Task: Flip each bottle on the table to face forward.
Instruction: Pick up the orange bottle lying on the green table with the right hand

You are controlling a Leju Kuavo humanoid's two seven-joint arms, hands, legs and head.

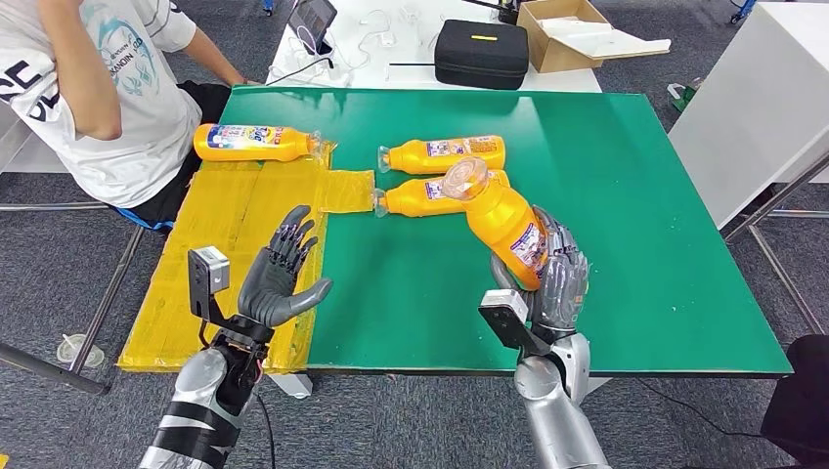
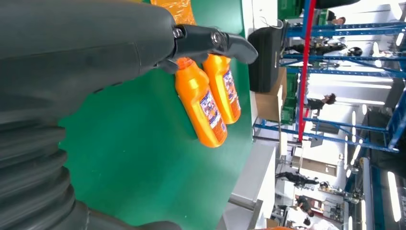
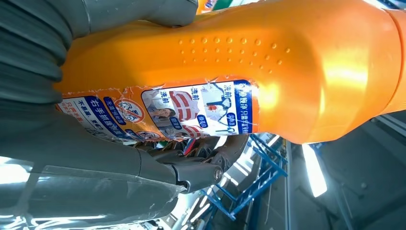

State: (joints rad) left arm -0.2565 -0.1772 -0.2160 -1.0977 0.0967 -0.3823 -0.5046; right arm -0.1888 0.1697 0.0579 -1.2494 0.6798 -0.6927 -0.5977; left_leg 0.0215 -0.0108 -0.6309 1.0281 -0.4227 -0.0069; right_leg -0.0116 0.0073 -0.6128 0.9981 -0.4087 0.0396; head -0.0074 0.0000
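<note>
Orange bottle is gripped at mid-body by right hand, lifted above table near its front edge. Left hand is held open, empty. Plastic judged light, rigid, slippery; dimpled waist is preferred.

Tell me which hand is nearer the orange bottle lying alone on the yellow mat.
Left. The open left hand hovers over the yellow mat, below the orange bottle; the right hand holds another bottle farther away.

Left hand spread open; right hand apparently gripping.
</note>
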